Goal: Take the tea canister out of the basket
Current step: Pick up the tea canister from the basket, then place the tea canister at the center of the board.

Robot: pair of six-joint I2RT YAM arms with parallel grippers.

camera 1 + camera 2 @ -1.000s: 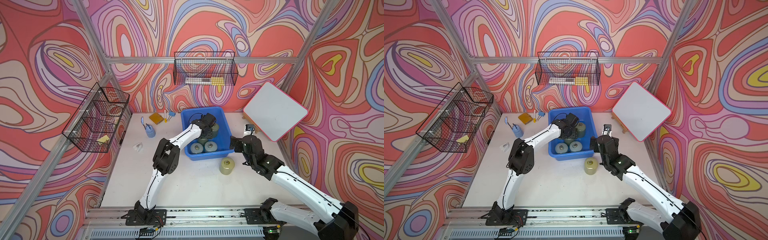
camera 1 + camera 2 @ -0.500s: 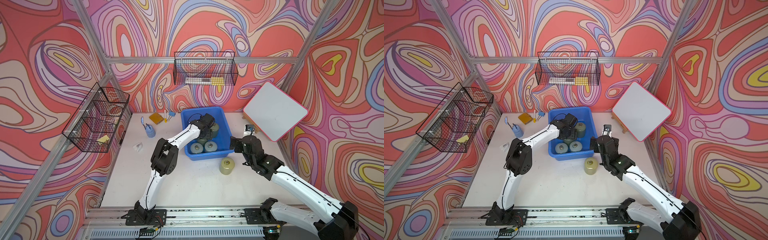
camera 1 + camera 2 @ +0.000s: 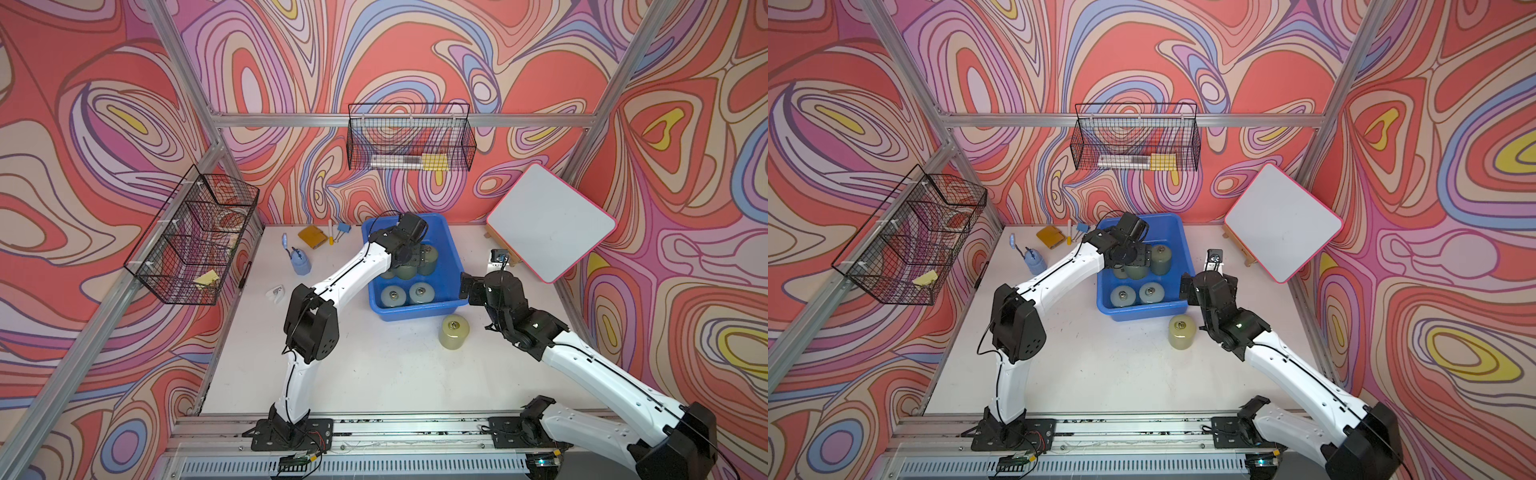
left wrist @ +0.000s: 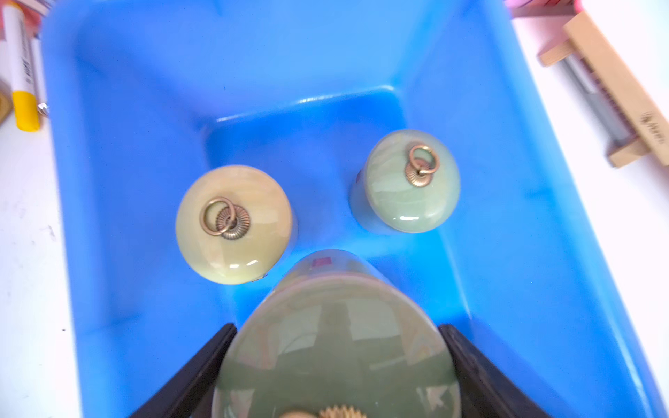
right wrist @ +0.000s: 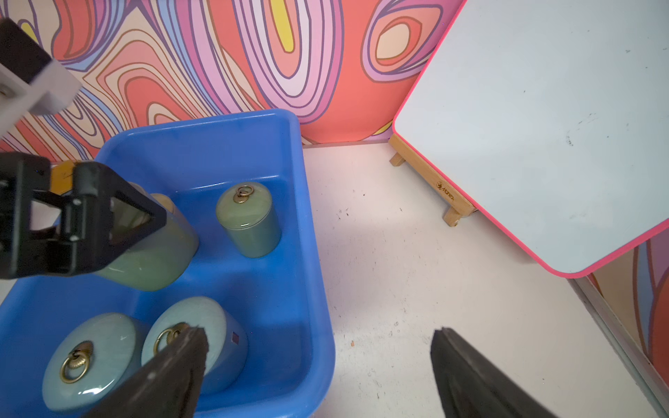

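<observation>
Green tea canister, left gripper still clamped, basket unmoved

The tea canister looks glossy, glazed; the basket smooth plastic; the stand bare wood.

Green tea canister in blue basket

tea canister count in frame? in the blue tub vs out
6. Five in the basket: near-left canister, near-right canister, far-right canister, yellowish canister mostly behind the left arm, held canister in the left gripper. Table canister stands outside. Others may be hidden.
</observation>
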